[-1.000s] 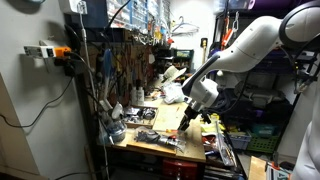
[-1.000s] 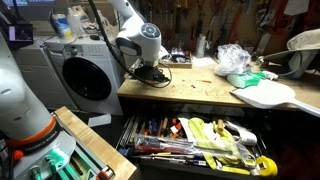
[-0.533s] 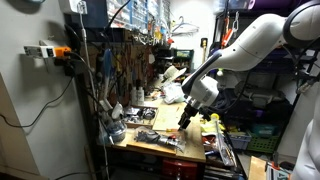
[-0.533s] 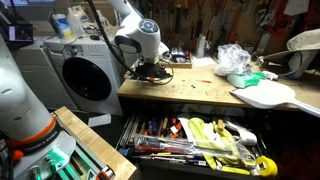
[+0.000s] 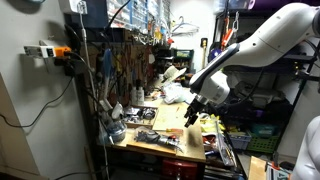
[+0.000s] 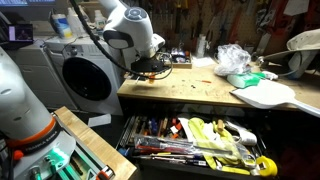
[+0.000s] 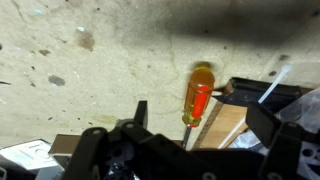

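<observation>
While the workbench (image 6: pixel 200 88) carries most of the clutter, we see the arm (image 5: pixel 260 45) bent down over one end of it, which keeps the gripper (image 5: pixel 193 117) hanging just above the top rather than resting on it. Below the bench an open drawer (image 6: pixel 190 140) full of tools juts out, well apart from the gripper. In the wrist view the jaws stand apart and empty, a finger (image 7: pixel 137 112) off to each side. Dark clutter (image 7: pixel 265 95) and a wood block (image 7: pixel 228 125) crowd one side, so we judge the room there tight. Just beside the block, the screwdriver (image 7: pixel 198 92) lies flat on the benchtop between the spread fingers, its orange handle pointing away
</observation>
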You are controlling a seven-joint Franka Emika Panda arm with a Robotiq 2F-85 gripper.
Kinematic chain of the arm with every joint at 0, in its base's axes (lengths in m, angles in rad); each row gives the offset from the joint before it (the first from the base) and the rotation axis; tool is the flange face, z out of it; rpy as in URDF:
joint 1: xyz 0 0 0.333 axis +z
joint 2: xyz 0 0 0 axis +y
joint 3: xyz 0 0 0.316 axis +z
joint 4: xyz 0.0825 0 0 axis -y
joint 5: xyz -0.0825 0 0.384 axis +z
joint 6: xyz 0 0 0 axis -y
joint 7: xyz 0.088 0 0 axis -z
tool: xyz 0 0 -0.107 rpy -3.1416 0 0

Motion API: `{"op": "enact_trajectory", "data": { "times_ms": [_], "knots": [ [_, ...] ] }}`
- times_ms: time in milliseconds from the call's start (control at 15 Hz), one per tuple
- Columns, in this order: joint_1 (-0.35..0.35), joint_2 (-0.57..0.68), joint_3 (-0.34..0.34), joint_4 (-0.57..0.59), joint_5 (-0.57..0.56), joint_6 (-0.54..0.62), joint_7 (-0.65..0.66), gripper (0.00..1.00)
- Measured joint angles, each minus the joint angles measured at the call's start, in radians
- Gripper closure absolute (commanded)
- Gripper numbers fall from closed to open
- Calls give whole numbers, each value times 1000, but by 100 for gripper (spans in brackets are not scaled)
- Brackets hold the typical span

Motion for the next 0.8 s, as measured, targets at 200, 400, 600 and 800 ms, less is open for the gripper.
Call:
{"op": "enact_trajectory", "data": {
  "times_ms": [200, 400, 600, 800],
  "knots": [
    [-15, -103, 0, -72, -48, 17, 26, 0],
    [-43, -202, -2, -139, -150, 9, 134, 0],
    [-49, -285, -29, -186, -259, 5, 287, 0],
    [-49, -320, -37, -199, -272, -1, 308, 0]
  ]
}}
